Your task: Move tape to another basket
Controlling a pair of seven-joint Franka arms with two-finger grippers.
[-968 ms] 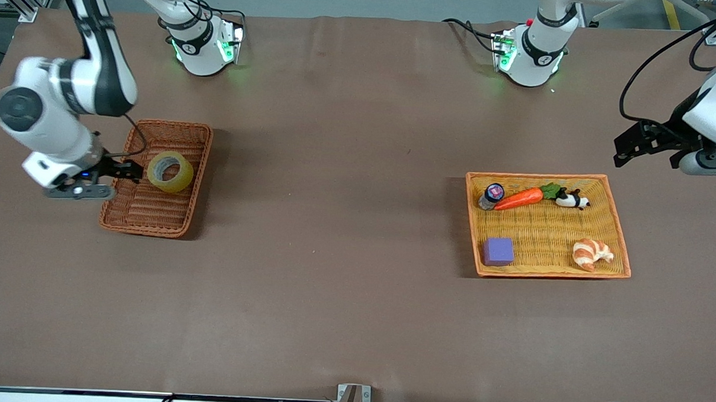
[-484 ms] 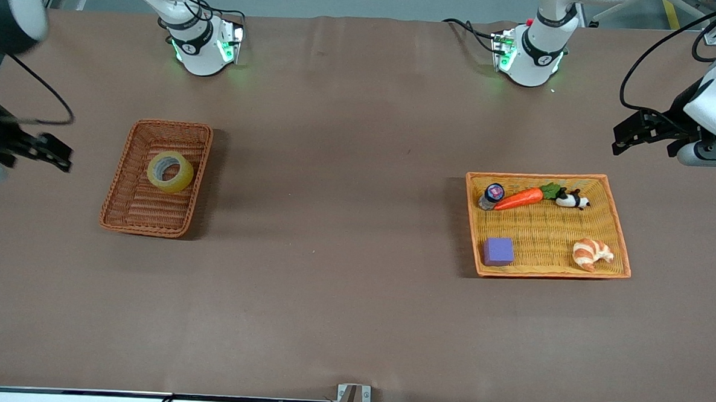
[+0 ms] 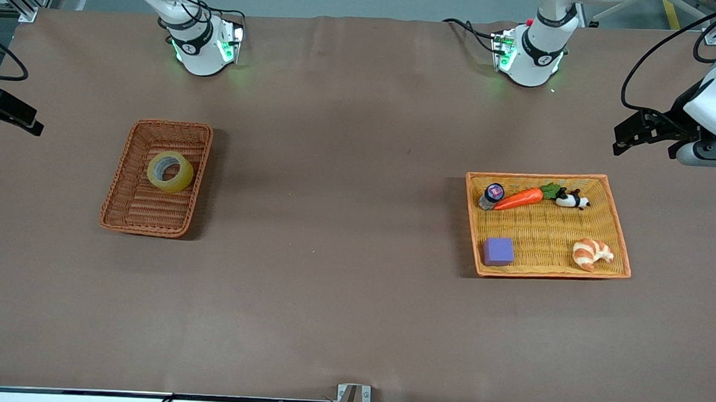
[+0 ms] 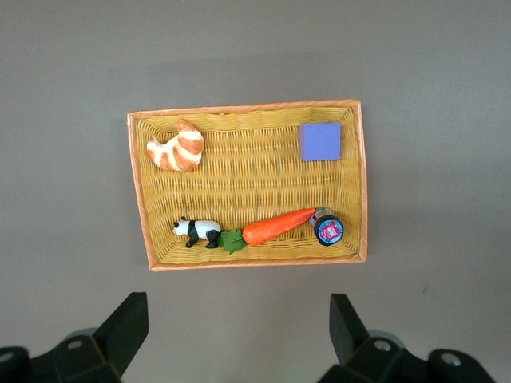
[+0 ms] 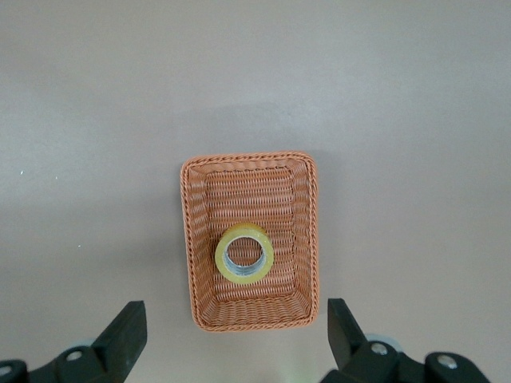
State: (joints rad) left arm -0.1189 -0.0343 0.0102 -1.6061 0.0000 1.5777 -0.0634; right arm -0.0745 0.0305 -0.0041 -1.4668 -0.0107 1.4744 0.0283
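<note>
Overhead, both tools (image 4: 231, 339) (image 5: 231, 339) wide apart above brown table (image 3: 333, 224), tape (image 3: 170, 171) in basket (image 3: 129, 212).

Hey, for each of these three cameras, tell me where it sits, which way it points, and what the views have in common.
Front view: high across the table, facing both arm bases; left gripper and right gripper hang at the table's ends.
Left wrist view: looks straight down on the tray; its own open fingers show.
Right wrist view: looks straight down on the basket holding the tape; open fingers show.
Shared: front view also shows the tray, basket and tape.
</note>
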